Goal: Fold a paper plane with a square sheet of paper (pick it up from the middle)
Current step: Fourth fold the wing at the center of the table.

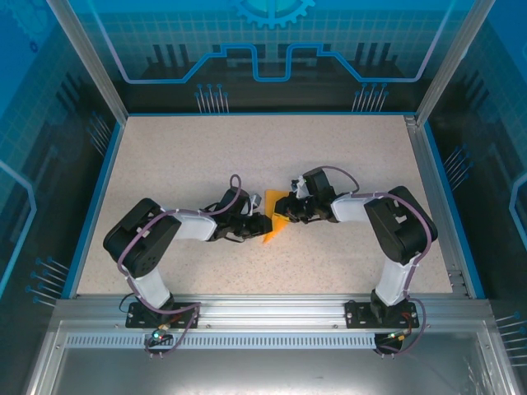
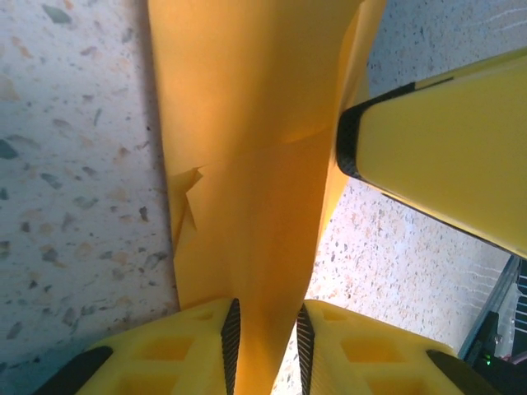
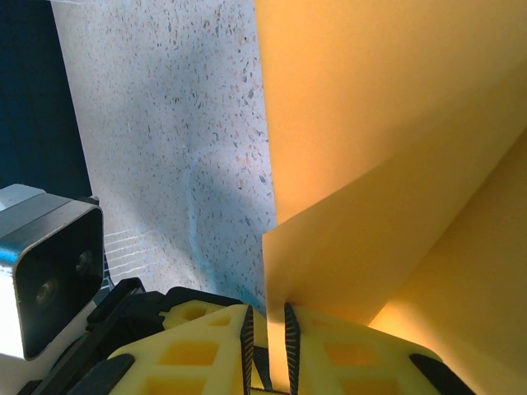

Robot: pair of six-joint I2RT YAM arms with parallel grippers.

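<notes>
Sheet of thin, creased orange-yellow paper (image 2: 247,123): my right gripper (image 3: 266,327) is part open around its edge; left gripper (image 2: 265,329) straddles it, grip unclear.

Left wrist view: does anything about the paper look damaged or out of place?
Yes. The paper has a small crumpled, possibly torn nick on its left edge, just below where a crease crosses it. The rest of that edge runs straight. Nothing else stands out.

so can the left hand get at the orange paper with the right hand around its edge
Likely yes: the orange paper sits inside the left hand, between its pads, and the right hand is part open around another edge, off to the side.
</notes>
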